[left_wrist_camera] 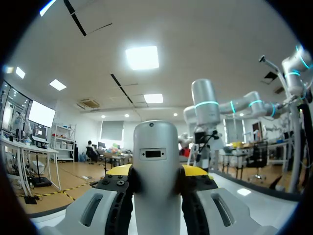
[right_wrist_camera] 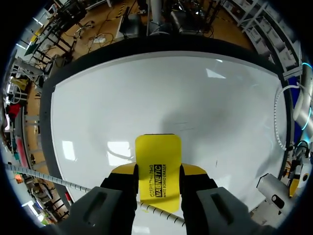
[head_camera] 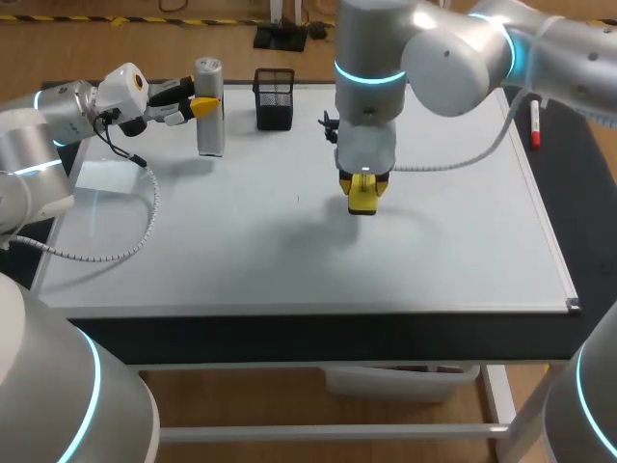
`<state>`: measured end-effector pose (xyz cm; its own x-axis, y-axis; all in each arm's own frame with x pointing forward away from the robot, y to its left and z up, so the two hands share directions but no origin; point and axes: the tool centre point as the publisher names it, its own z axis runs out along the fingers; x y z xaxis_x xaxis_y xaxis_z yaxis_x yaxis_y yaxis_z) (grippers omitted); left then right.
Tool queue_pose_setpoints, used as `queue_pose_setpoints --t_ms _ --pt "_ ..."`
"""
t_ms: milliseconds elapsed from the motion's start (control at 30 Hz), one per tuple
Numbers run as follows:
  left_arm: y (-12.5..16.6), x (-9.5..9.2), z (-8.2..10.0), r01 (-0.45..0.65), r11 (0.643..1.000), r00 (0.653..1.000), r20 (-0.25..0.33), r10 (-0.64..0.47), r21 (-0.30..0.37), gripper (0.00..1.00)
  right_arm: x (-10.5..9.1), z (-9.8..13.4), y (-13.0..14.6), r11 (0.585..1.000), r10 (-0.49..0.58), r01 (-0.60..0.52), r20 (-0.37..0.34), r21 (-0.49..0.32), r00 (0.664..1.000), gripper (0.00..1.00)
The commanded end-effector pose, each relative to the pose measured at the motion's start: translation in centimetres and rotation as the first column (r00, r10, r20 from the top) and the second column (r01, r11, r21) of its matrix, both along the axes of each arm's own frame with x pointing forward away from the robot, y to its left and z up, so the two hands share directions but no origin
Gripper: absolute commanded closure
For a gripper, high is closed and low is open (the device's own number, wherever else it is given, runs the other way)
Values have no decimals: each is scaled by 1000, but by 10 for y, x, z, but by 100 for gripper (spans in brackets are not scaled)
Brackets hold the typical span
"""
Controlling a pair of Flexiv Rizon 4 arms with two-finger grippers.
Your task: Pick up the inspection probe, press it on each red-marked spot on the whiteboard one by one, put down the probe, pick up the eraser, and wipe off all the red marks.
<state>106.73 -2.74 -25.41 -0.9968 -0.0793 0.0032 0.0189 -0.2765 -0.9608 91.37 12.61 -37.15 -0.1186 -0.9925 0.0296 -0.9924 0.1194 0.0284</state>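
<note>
The inspection probe (head_camera: 209, 108), a silver-grey cylinder, is held upright above the far left of the whiteboard (head_camera: 289, 241). My left gripper (head_camera: 200, 105) is shut on the probe's upper part. In the left wrist view the probe (left_wrist_camera: 156, 161) fills the gap between the yellow-tipped fingers of that gripper (left_wrist_camera: 156, 177). My right gripper (head_camera: 363, 191) points down at the board's middle, shut on the yellow eraser (head_camera: 362, 196). The right wrist view shows the eraser (right_wrist_camera: 157, 161) clamped in this gripper (right_wrist_camera: 159, 180), its end clear of the whiteboard (right_wrist_camera: 195, 107). No red marks show on the board.
A black mesh pen holder (head_camera: 275, 98) stands at the board's far edge, between the two grippers. A red marker (head_camera: 535, 125) lies by the right rim. The left arm's grey cable (head_camera: 145, 227) hangs over the board's left part.
</note>
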Motion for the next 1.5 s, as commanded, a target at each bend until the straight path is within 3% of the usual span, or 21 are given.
queue_pose_setpoints --t_ms 33,533,733,1100,1500 --pt "1 2 0 6 1000 1000 0 -6 -2 100 1 2 -1 1000 2 -2 -1 -4 1000 100" --pt "1 2 0 6 1000 1000 0 -6 -2 100 5 1 -3 1000 16 -16 -6 3 1000 100" --pt "1 2 0 6 1000 1000 0 -6 -2 100 45 5 -13 1000 19 -19 28 3 999 100" --pt "1 2 0 6 1000 1000 0 -6 -2 100 119 0 -33 999 39 -39 15 -2 999 100" --pt "1 2 0 6 1000 1000 0 -6 -2 100 168 -6 -19 994 109 -108 -53 15 993 100"
